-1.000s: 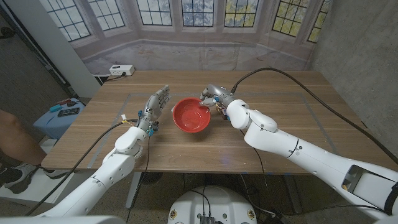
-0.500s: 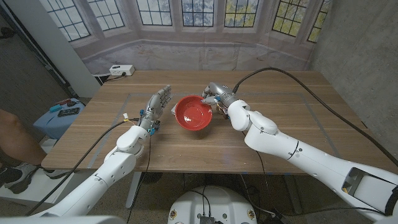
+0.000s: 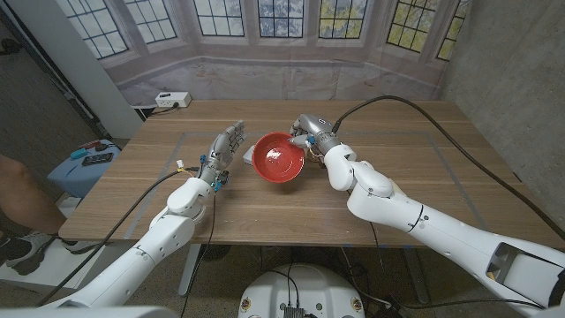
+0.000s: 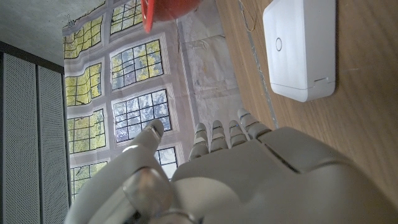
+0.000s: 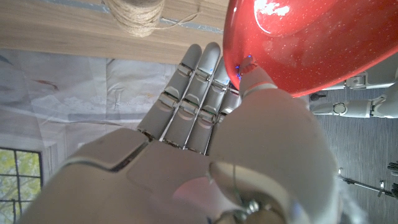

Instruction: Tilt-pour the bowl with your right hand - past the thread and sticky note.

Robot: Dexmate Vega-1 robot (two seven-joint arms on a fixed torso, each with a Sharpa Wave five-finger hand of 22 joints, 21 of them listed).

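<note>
Two hands over the wooden table (image 3: pixel 397 141), only one loaded. Right hand (image 3: pixel 309 134) grips the red bowl (image 3: pixel 280 160) by its far-right rim, thumb pressed on the inside near the edge, other fingers behind the wall; same grip seen from the right wrist view, thumb on the glossy red surface (image 5: pixel 292 37), fingers (image 5: pixel 193 93) extended together past the rim. Bowl is lifted and tipped, open side facing the robot and slightly left, sitting mid-table between the two hands. Can't tell if anything is inside; interior looks plain red with glare. Twine spool (image 5: pixel 134 15) stands on the table just beyond the right fingertips in the right wrist view; in the head view it's hidden behind the hand. Left hand (image 3: pixel 221 150) holds nothing, fingers straight and slightly apart, standing on edge with palm toward the bowl, near but not touching it. White flat box (image 4: pixel 301 46) lies on the table just past the left fingertips; from the head view it's a pale sliver (image 3: pixel 244 155) between left hand and bowl. White power strip (image 3: pixel 172 99) at the far-left table corner. Blue stool (image 3: pixel 84 168) with small items beside the table on the left, a person's leg (image 3: pixel 22 199) at that edge.
</note>
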